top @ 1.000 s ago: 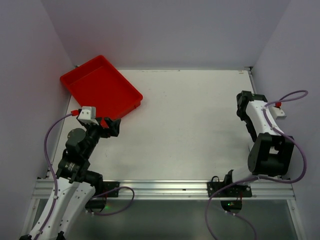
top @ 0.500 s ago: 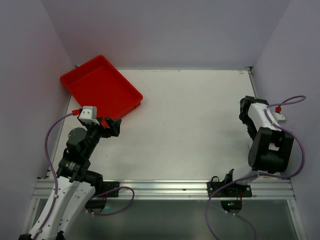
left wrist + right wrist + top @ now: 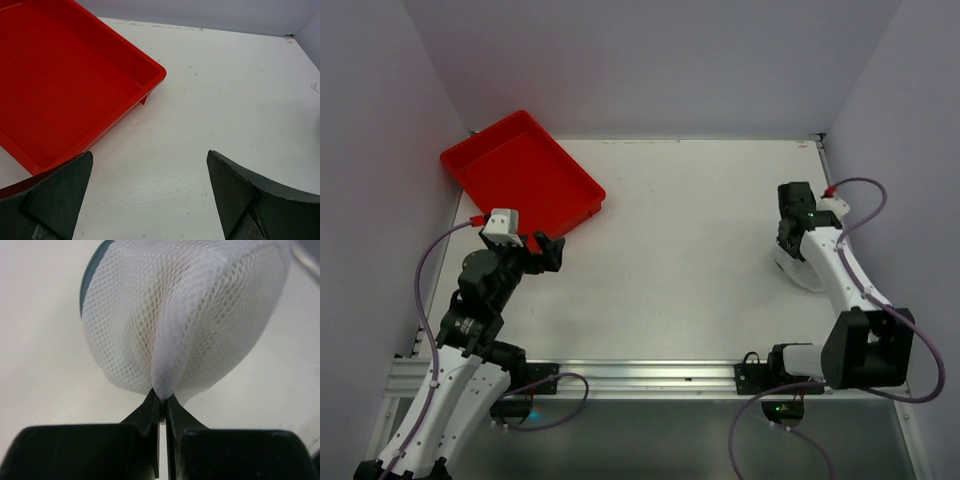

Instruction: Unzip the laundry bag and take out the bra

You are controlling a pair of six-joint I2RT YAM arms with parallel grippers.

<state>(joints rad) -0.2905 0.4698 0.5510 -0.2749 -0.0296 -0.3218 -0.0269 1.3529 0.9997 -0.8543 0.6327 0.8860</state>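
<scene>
The laundry bag [image 3: 190, 310] is a white mesh dome with a dark zip edge at its upper left, held up over the white table. My right gripper [image 3: 160, 399] is shut on a pinched fold of its mesh. From above, the bag [image 3: 802, 275] shows as a pale shape under the right gripper [image 3: 790, 247] near the table's right side. The left gripper [image 3: 150, 155] stands open over bare table beside the red tray [image 3: 75, 90], with nothing between its fingers; from above it [image 3: 542, 250] sits at the tray's near corner. The bra is hidden.
The red tray [image 3: 520, 175] sits tilted at the back left corner, with nothing in it. Grey walls close the table on the left, back and right. The aluminium rail [image 3: 650, 375] with both arm bases runs along the near edge.
The right arm swung away from the right wall, inward over the table, and its jaws went from open to shut on the bag's mesh. The left arm shifted only slightly.
</scene>
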